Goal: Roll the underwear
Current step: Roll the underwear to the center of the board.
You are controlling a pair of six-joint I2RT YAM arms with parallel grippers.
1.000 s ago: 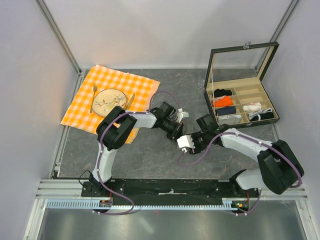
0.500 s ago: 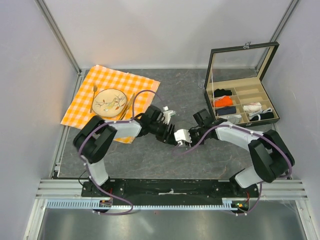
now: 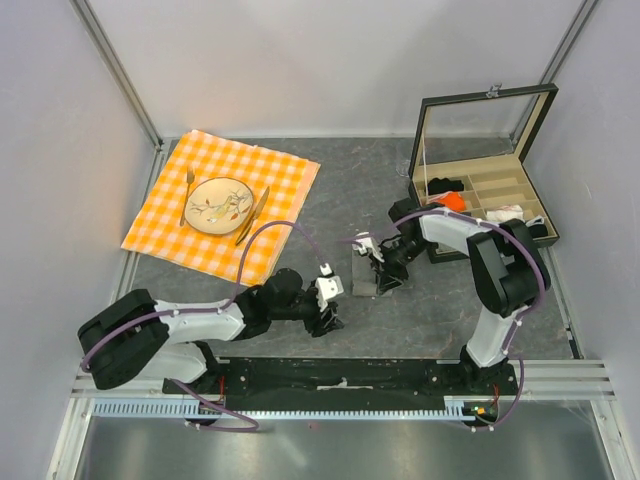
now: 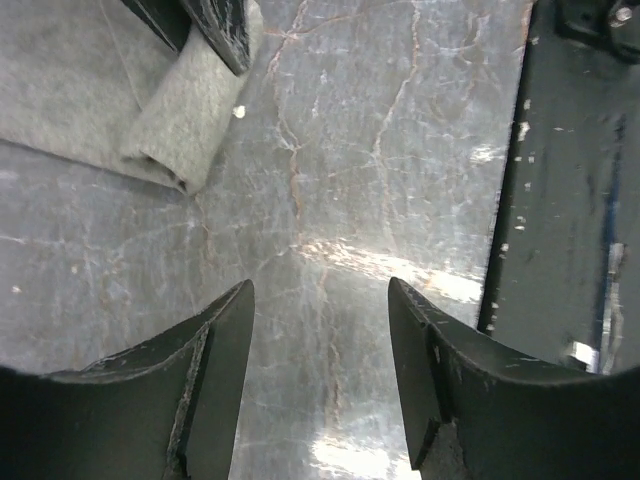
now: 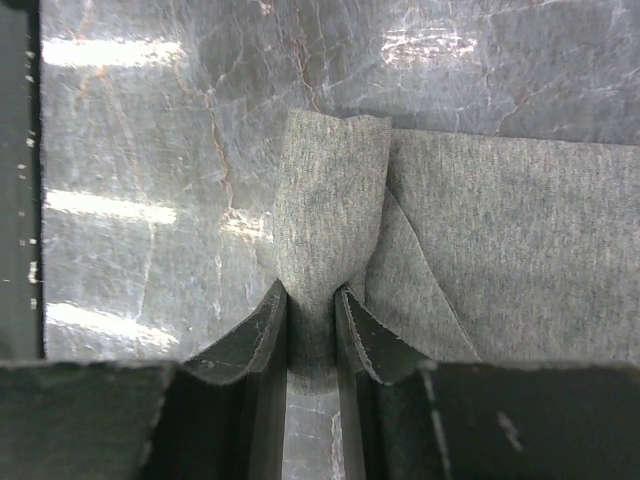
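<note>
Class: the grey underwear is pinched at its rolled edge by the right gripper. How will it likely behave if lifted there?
Probably floppy: the underwear bunches softly where the right gripper pinches it, so the rest would likely drape. Likely light: it looks like thin knit lying flat on the table. The loose roll may well unroll if let go.
</note>
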